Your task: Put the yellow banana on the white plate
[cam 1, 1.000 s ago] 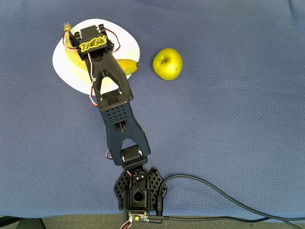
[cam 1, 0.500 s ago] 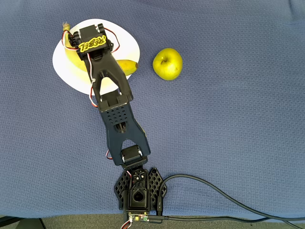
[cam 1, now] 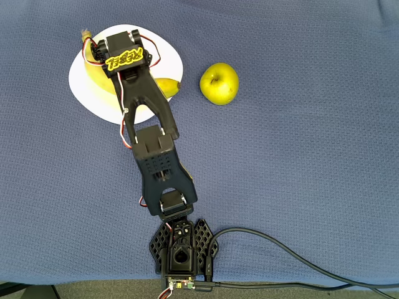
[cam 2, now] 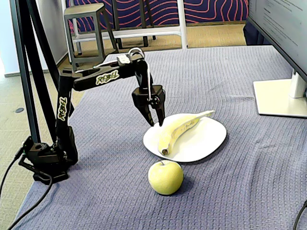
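Fixed view, left to right: the black arm (cam 2: 64, 115) stands at the left edge of the worktop (cam 2: 230, 72), which is covered with a blue-grey woven cloth. Its pincer (cam 2: 156, 120) points downward at the left rim of the white plate (cam 2: 206, 139), just beside the yellow banana (cam 2: 180, 130). The fingers appear close together with nothing between them, but how far they are parted cannot be told from either view. The yellow banana lies on the white plate, stem end jutting past the rim toward the far right and dark tip toward the near left, and the pincer does not appear to touch it. A yellow-green apple (cam 2: 165, 177) sits on the cloth just in front of the plate, apart from it. A monitor foot (cam 2: 280, 98) stands at the far right.

Overhead view: the wrist housing (cam 1: 124, 55) covers the middle of the banana (cam 1: 167, 86), whose two ends show on either side of it; the apple (cam 1: 219, 83) lies to the right.

Judged from this layout, placement looks complete and the step in hand is withdrawal. It is done well by lifting the pincer straight up before swinging away, so that the fingers neither roll the fruit nor catch the plate rim.

Writing: yellow lettering marks the arm segments in both views; it appears to read "Rebel", though this is not certain.
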